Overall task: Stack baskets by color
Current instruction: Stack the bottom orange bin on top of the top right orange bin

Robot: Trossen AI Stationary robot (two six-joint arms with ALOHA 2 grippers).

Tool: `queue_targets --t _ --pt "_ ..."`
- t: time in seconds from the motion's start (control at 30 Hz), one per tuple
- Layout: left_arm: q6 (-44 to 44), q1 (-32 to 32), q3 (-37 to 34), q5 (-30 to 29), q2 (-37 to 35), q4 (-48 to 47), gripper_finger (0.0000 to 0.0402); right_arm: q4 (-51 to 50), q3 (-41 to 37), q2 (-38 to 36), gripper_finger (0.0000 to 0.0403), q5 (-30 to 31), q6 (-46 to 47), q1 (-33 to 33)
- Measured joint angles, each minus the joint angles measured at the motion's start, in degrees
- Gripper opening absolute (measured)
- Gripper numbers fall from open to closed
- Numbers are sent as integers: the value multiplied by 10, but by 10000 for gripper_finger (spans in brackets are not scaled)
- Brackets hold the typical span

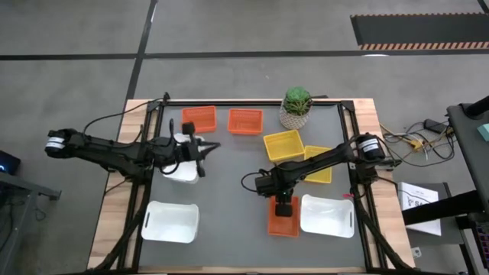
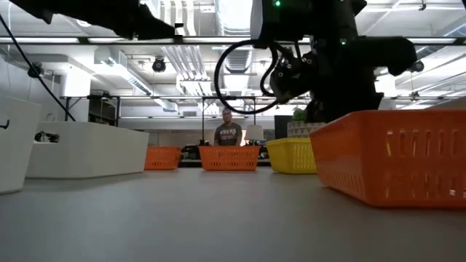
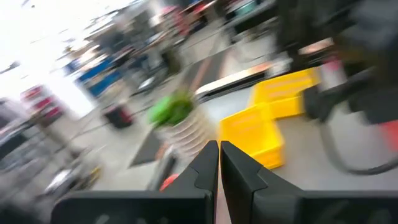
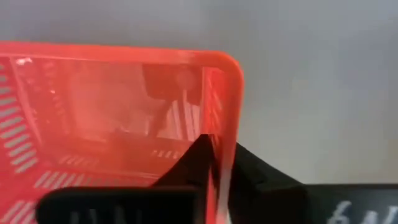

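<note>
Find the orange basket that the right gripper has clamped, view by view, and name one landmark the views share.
High view: orange basket near the table's front edge, beside a white basket, under the right gripper.
Low view: large at the right, closest to the camera.
Left wrist view: partly in it, blurred at the right edge.
Right wrist view: fills the picture's left, one wall between the shut fingers.
Shared landmark: the yellow baskets.

The left wrist view's plant [image 3: 172,112] and yellow baskets [image 3: 258,134] are blurred.

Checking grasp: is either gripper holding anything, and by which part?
Right gripper is shut on the near orange basket, pinching its side wall. Left gripper is shut, empty.
</note>
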Motion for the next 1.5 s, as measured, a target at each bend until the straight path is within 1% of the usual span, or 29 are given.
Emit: queue_targets --t 0.1,0.23,0.3,0.53,0.7,0.77,0.83,0.93,1.0,1.13,1.33,1.5 --pt "-3 0 -1 -60 0 0 1 2 0 -8 13 0 36 0" --pt "-3 0 -1 -111 0 -6 1 4 6 -16 9 3 108 -6" --pt "-3 0 -3 -127 0 -6 1 4 17 -17 9 4 154 -14" --pt "2 0 -5 -131 0 -10 1 0 80 -23 9 0 268 -62" --pt "-2 -3 -5 -184 0 -19 1 -8 130 -28 9 -2 328 -118" --pt "20 -3 -3 -204 -3 -19 1 -24 155 -28 9 -2 331 -145" --pt "62 -3 4 -219 -8 -3 1 -40 181 -28 9 0 329 -174" --pt "150 -3 10 -224 -23 28 1 -40 221 -28 9 4 333 -224" --pt "181 -3 10 -226 -35 37 1 -29 250 -27 9 7 345 -259" --pt "177 -3 -5 -228 -63 20 1 -24 309 -23 9 46 349 -313" --pt "177 -3 -19 -232 -109 15 1 -24 390 2 9 124 345 -368" --pt "180 -3 -24 -232 -146 18 1 -26 444 45 9 136 326 -388"
